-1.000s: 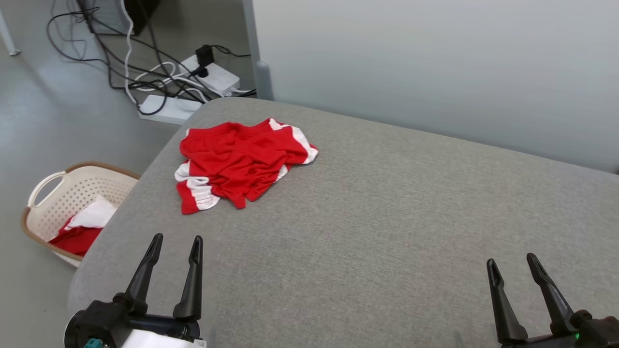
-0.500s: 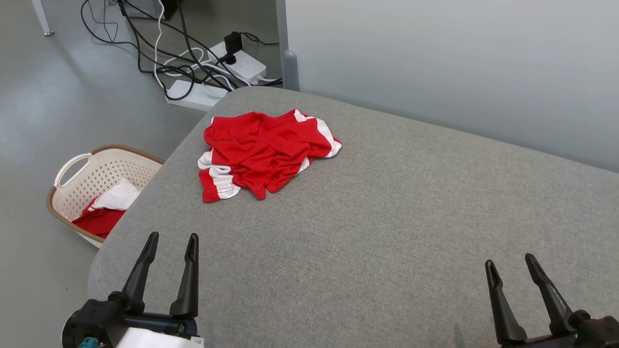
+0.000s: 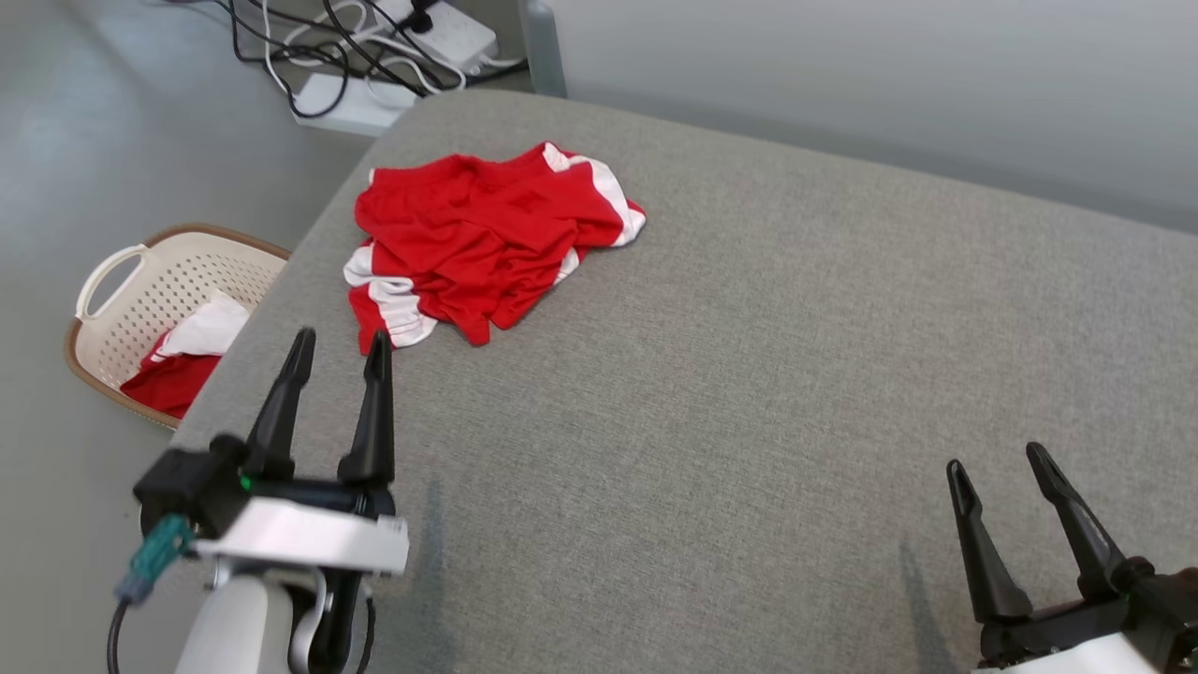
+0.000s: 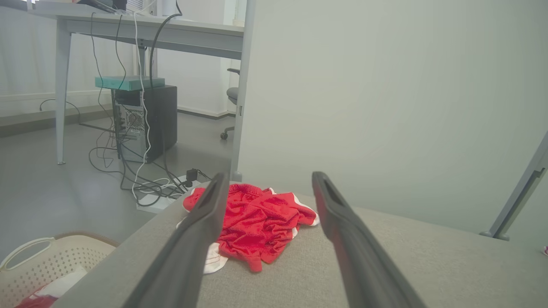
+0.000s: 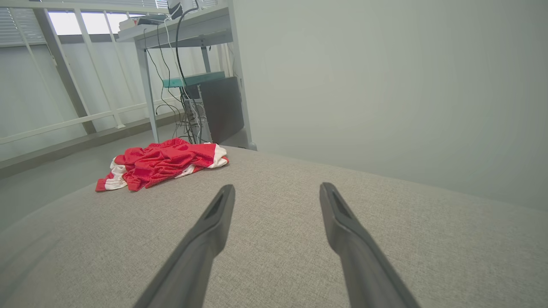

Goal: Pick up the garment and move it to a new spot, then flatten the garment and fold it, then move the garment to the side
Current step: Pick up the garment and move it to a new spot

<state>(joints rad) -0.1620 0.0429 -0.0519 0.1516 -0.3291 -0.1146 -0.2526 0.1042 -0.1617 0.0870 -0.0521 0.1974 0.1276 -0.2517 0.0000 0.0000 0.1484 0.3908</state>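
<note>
Presently held: nothing; both end effectors are empty.
Garment: a red mesh sports garment (image 3: pixel 477 234) with white trim lies crumpled in a heap on the far left part of the grey fabric-covered table (image 3: pixel 749 328). It is near the left edge and the rounded far corner, and is neither lifted nor flattened.
Left end effector (image 3: pixel 342 335): the fingers are parted with nothing between them. The tips are just short of the garment's near white-striped hem and do not touch it. Its wrist view frames the heap between the two fingers.
Right end effector (image 3: pixel 995 457): the fingers are apart and empty, over bare table at the near right, well apart from the garment.
Change noted: within the last second the left arm has reached forward. Its tips were well short of the heap and are now near it. The head camera has also shifted. The heap's shape and its place on the table are unchanged, and the right arm has barely moved.
Meaning for task: this is judged to be the approach for the first pick-up; no step is complete.
Next need: advance, lower, and close the fingers on a raised fold.
Risk: the heap lies close to the table edge above a laundry basket (image 3: pixel 159 290), so a push instead of a pinch could slide it off.
</note>
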